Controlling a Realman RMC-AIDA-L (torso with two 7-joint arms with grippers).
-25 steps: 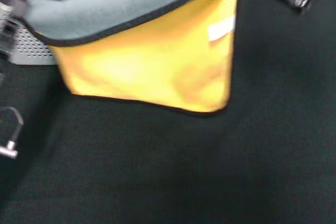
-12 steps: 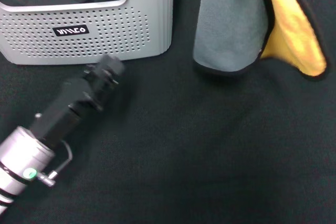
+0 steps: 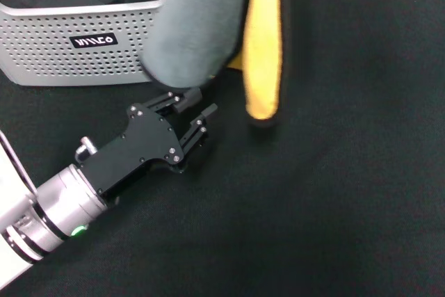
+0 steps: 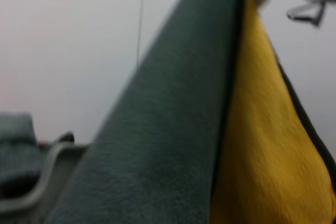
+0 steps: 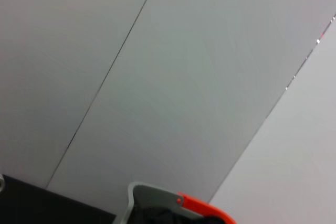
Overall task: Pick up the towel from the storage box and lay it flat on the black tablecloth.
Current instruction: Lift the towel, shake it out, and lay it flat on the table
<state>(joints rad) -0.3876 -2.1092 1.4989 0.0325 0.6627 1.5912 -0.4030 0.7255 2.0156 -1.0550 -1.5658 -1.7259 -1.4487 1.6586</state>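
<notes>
Towel: suspended from above the top edge of the head view, hanging folded in a narrow drape, grey face toward the storage box, yellow face toward open cloth; lower hem clear of the worktop. The holder is partly shown at the top right of the left wrist view; the grip is judged to be at an upper corner.

Storage box: set at the far left of the black tablecloth, dark cloths inside; its near corner is overlapped in view by the hanging grey fold.

Left tool: lying low over the tablecloth, just below the grey hem, fingers apart, nothing held.

Right tool: glimpsed in the left wrist view; nearly closed, holding the towel's upper edge.

Risks, as judged:
- The hem may be missed by the left tool, since the drape hangs free and may swing.
- Two layers may be pinched together at the fold, so that the towel cannot be spread flat.
- The hanging cloth may be dragged against the box rim, being so close to it.
- If released as folded, the towel would be laid doubled, not flat.
</notes>
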